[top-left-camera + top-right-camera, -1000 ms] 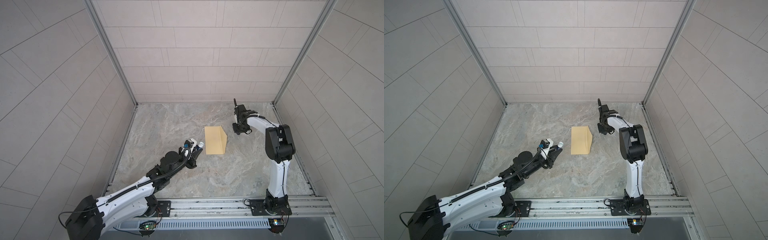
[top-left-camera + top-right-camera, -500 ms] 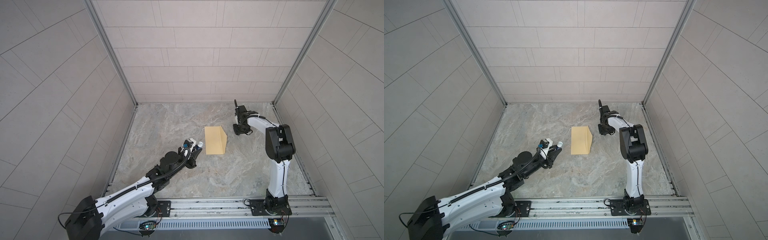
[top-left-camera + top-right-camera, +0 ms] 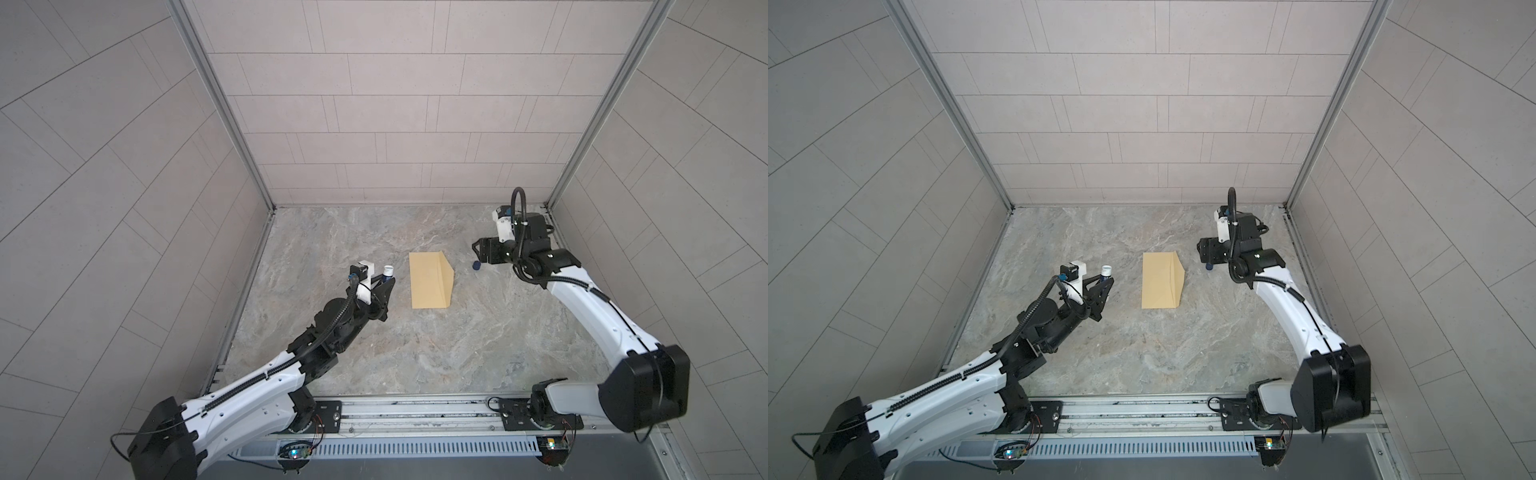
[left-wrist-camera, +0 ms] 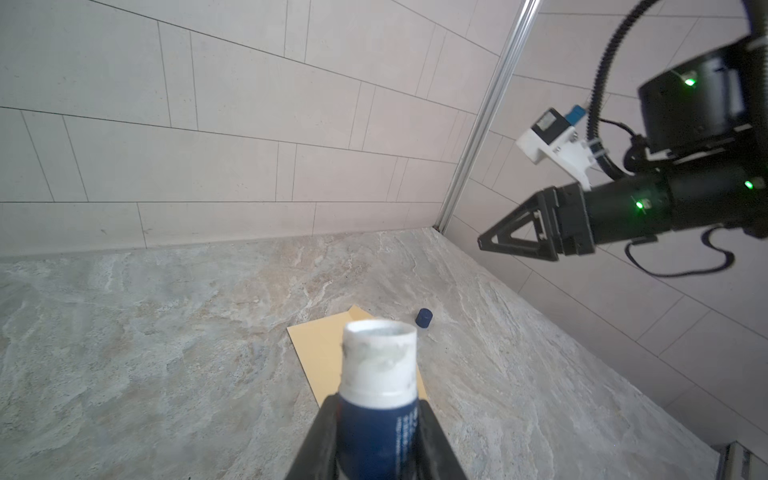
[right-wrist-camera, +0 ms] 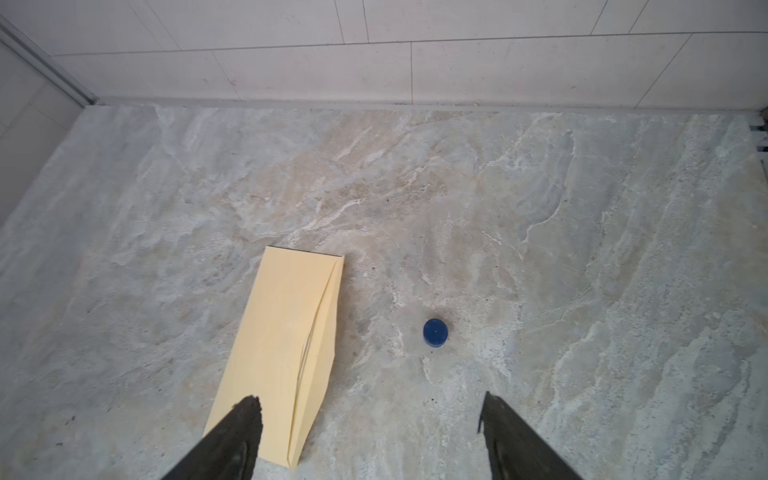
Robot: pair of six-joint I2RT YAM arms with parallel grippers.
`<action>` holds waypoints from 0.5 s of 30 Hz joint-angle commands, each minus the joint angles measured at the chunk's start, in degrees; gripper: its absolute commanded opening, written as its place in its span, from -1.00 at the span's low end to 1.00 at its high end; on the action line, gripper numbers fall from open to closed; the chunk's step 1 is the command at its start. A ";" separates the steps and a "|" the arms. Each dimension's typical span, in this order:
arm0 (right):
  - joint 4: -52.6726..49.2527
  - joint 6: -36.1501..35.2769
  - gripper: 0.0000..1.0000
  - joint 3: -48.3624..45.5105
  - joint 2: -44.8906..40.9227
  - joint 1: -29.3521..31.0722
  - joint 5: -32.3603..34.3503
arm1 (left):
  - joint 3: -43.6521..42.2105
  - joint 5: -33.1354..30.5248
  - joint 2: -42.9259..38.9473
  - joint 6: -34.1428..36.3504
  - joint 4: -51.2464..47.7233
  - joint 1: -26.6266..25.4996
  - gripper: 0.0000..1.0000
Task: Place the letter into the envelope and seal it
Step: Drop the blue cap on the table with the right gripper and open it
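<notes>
Marble surface (image 3: 415,353): envelope (image 3: 428,280) flat at centre, flap (image 3: 445,277) open; letter unseen, we guess inside. Left jaws clenched on uncapped glue stick (image 4: 378,395); right jaws released near cap (image 5: 435,332). Envelope light, floppy; we'd pinch flap edge

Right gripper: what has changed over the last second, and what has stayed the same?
The right gripper opened and let go of the blue cap, which now lies on the table beside the envelope; that arm's elbow swung low and outward. The envelope stayed put; the left gripper, still shut on the glue stick, moved a little to the left.
</notes>
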 commanded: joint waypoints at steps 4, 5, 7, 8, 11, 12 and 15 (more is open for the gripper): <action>10.82 3.82 0.98 -9.19 -12.25 0.59 -6.56 | 4.11 -5.65 -0.69 -10.07 -2.98 0.14 -1.00; 12.52 5.17 0.98 -10.54 -13.87 0.66 -8.35 | 4.84 -6.23 -0.85 -12.17 -3.72 0.12 -1.00; 16.12 7.77 0.98 -13.16 -16.43 0.89 -11.71 | 6.09 -6.67 -0.88 -14.67 -4.46 0.12 -1.00; 17.45 8.71 0.98 -14.22 -17.67 1.41 -12.63 | 6.72 -6.83 -0.94 -16.09 -4.75 0.13 -1.00; 19.67 8.11 0.93 -16.60 -21.12 5.56 -11.45 | 8.15 -7.07 -1.23 -20.74 -5.55 0.09 -1.00; 20.65 7.83 0.92 -17.42 -21.94 7.58 -10.63 | 8.40 -7.20 -1.28 -22.19 -5.70 0.12 -1.00; 24.42 5.63 0.84 -19.52 -23.89 17.43 -4.53 | 9.66 -6.97 -0.77 -27.10 -6.48 0.08 -1.00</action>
